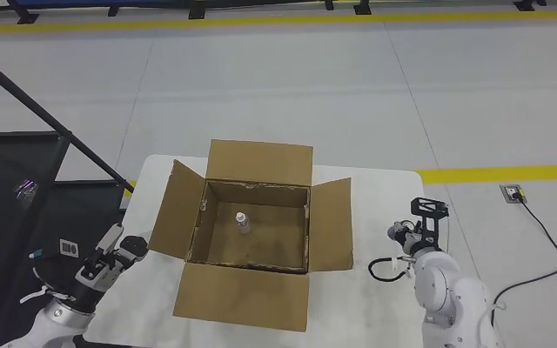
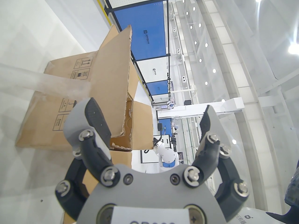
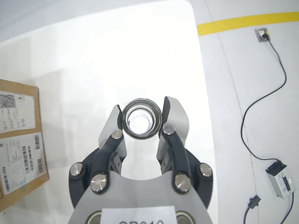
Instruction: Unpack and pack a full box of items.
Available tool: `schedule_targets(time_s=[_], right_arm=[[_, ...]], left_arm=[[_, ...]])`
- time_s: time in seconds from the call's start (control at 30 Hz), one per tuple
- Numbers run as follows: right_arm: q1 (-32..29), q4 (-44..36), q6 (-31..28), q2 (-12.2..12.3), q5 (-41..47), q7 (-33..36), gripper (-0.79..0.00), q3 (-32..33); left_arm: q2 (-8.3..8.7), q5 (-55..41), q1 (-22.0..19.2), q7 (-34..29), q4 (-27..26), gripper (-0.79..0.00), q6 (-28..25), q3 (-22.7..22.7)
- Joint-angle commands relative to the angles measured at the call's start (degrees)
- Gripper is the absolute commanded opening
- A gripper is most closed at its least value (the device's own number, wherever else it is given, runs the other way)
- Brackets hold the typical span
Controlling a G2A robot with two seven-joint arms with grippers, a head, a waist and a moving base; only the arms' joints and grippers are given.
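Cardboard box (image 1: pixel 259 163): you have it standing in the middle of the white table (image 1: pixel 383 287), all four flaps folded outward and the top wide open.
Bottle (image 1: pixel 243 223): one small clear bottle with a white cap stands upright on the floor of the box, toward its far wall; the floor around it is bare.
Left claw (image 2: pixel 149 108): your left arm holds it low beside the left wall of the box, just off the left flap. The fingers are spread wide with nothing between them.
Right claw (image 3: pixel 142 108): you find it over the table to the right of the box, apart from the right flap. It points straight down, and its two pads press on opposite sides of a cup.
Metal cup (image 3: pixel 142 121): shiny, round-rimmed, mouth up, gripped at the rim. You cannot tell whether its base touches the table.
Floor: a black cable (image 3: pixel 279 71) lies well beyond the right flap of the box, and a yellow line (image 1: pixel 487 174) runs on that same side.
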Motion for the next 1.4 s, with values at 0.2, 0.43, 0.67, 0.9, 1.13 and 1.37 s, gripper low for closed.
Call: schedule_targets(time_s=[0.2,0.43,0.67,0.9,1.13,1.37], right_arm=[[-4.7,-16.4,5.0,-0.7,-7.7,-9.9,-0.785,-12.6],[-1.1,-18.0,-1.5,-1.4,-10.4,-11.9,-0.785,-28.8],[12.3,-0.3,-7.2,-3.1,-7.0,-0.8,-0.785,-38.3],[21.7,18.9,-3.8,-5.3,-1.8,4.2,-0.785,-41.2],[29.4,35.9,-1.5,-7.2,4.8,3.1,-0.785,-41.7],[33.0,43.4,-1.4,-8.5,7.9,2.2,-0.517,-42.3]], left_arm=[[-0.08,-0.6,0.6,-0.1,0.0,0.000,-0.6,-0.5],[-0.15,-1.4,1.0,-0.4,0.9,0.000,-1.3,-0.8],[-0.23,-2.2,1.4,-0.7,1.6,0.000,-1.7,-1.3],[-0.23,-2.6,1.4,-0.9,1.7,0.000,-1.5,-2.0],[-0.14,-1.8,0.4,-1.3,1.5,0.000,-0.6,-1.7],[-0.12,-1.3,-0.2,-1.5,1.6,0.000,-0.1,-1.1]])
